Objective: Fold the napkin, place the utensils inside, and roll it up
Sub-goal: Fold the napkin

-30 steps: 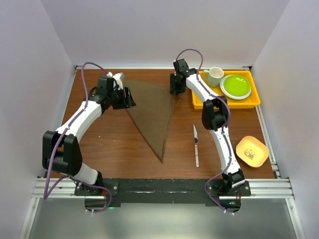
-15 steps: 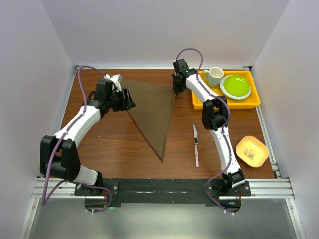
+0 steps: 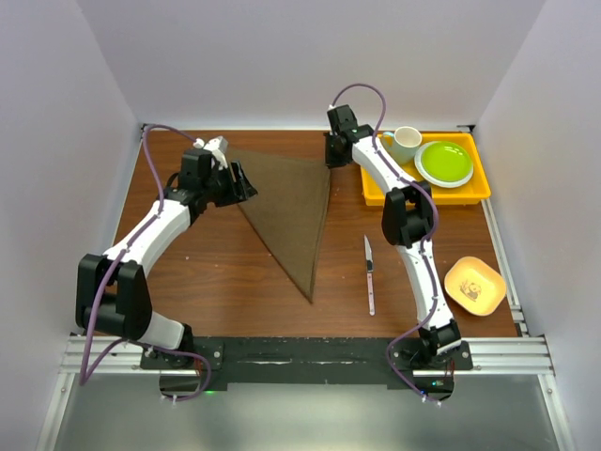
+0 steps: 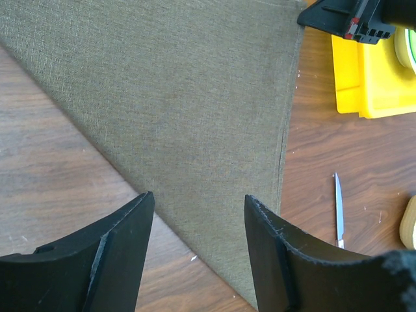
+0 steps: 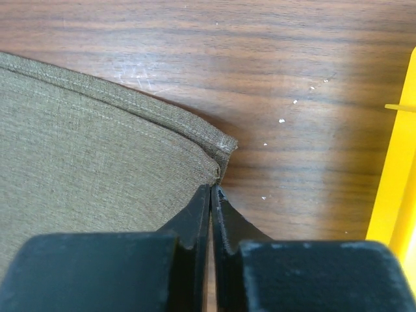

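My right gripper point(image 5: 211, 188) is pinched tight on the far right corner of the big dark brown napkin point(image 3: 286, 207). The napkin is soft woven cloth with a stitched hem. It is folded into a long triangle and lies flat on the brown wooden table point(image 3: 216, 272). Its corner sits right at my right fingertips, and the rest spreads out to their left.

My left gripper point(image 4: 198, 201) is open with nothing in it. Its two black fingers hang over the napkin's slanted left edge.

The thin shiny silver knife point(image 3: 370, 277) lies on the wood, well apart from both grippers and near the napkin's straight edge. A smooth yellow plastic tray point(image 3: 427, 194) is just to the right of my right gripper.

A second ago my right fingers were apart; now they are closed. The napkin's pointy tip has slid a little toward the knife.
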Robot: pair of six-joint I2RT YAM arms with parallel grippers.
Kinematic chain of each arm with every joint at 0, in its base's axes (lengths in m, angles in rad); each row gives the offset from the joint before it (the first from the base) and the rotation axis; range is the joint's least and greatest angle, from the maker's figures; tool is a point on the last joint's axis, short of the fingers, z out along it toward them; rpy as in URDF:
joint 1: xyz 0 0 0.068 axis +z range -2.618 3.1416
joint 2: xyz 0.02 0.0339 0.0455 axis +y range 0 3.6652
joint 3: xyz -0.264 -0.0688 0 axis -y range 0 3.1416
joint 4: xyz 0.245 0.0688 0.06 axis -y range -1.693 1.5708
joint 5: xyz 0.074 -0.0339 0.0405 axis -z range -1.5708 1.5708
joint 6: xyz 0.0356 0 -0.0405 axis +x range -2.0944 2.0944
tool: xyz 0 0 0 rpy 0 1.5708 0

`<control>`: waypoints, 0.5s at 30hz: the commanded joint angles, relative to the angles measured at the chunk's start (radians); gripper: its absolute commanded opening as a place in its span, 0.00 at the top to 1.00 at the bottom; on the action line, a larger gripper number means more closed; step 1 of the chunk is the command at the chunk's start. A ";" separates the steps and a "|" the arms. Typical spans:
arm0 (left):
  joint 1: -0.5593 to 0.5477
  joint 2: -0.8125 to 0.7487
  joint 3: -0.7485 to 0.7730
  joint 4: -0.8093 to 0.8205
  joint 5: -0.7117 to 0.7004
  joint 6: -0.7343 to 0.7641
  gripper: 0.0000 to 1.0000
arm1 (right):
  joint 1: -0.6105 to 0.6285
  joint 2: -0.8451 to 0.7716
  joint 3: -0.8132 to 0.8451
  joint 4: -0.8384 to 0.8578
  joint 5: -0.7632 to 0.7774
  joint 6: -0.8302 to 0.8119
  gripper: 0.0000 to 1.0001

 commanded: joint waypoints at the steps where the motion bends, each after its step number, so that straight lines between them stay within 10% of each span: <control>1: 0.004 0.009 0.033 0.056 0.009 -0.018 0.37 | 0.004 -0.051 0.028 0.034 -0.012 0.012 0.88; 5: 0.008 0.009 0.024 0.053 0.012 -0.012 0.37 | 0.006 -0.039 0.030 0.039 -0.014 -0.003 0.82; 9: 0.009 0.001 0.004 0.058 0.015 -0.013 0.37 | 0.004 -0.025 0.030 0.051 -0.019 -0.003 1.00; 13: 0.012 -0.002 -0.011 0.067 0.015 -0.013 0.37 | 0.006 -0.005 0.030 0.059 -0.028 -0.007 0.60; 15: 0.014 0.000 -0.015 0.070 0.017 -0.015 0.37 | 0.006 0.001 0.022 0.060 -0.019 -0.029 0.57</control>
